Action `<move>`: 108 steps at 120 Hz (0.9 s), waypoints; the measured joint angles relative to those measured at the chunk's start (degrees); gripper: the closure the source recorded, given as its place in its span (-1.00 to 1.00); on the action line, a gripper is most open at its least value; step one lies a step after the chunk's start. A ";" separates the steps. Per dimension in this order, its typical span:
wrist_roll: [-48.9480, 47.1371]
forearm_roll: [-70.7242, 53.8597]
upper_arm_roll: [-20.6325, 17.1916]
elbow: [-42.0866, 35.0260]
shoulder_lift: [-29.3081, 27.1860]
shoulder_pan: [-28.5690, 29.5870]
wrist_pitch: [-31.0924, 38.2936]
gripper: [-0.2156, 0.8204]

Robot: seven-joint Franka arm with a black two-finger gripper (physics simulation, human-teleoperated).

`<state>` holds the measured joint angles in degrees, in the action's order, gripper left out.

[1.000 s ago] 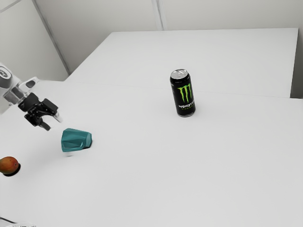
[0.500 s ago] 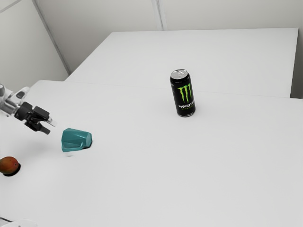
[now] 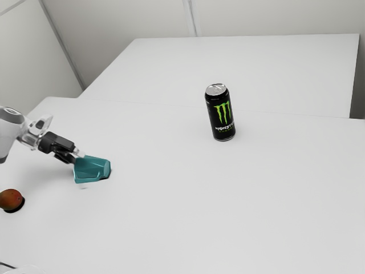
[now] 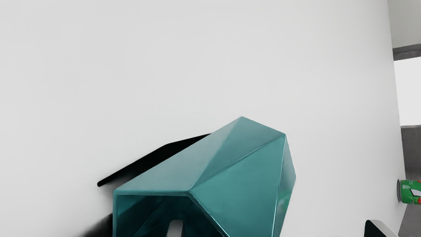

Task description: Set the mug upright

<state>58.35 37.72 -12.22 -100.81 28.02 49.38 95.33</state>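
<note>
Exterior view is showing my fingers (image 3: 80, 153) reaching down at the mouth of the teal mug (image 3: 92, 169). In the wrist view they are standing well apart, one poking into the mug's opening and the other hanging outside, away from its wall; whether the inner one is touching, I can't tell. The mug is lying on its side on the white surface (image 3: 188, 217), toward the edge at the exterior view's left, its mouth facing my hand and its base pointing away. Near it, farther from the surface's far edge, an orange-red fruit (image 3: 10, 200) is resting. Well apart from both, a black can with green markings (image 3: 220, 114) is standing upright, closer to that far edge. In the wrist view, a green can (image 4: 409, 191) is sitting right by an edge of the surface. Beyond the far edge, a second white table (image 3: 245, 68) is stretching toward the pale wall (image 3: 274, 17).
</note>
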 joint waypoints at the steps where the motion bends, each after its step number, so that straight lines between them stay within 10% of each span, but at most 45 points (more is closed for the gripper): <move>1: 0.11 0.07 0.00 0.00 0.01 0.00 -0.14 -0.55; 58: 4.25 1.98 -0.05 0.06 0.68 0.02 -5.02 0.66; 108: 6.18 1.40 -0.53 -0.09 -0.82 -0.54 -5.48 0.89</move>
<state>64.54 39.12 -12.74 -100.90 27.20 48.84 89.86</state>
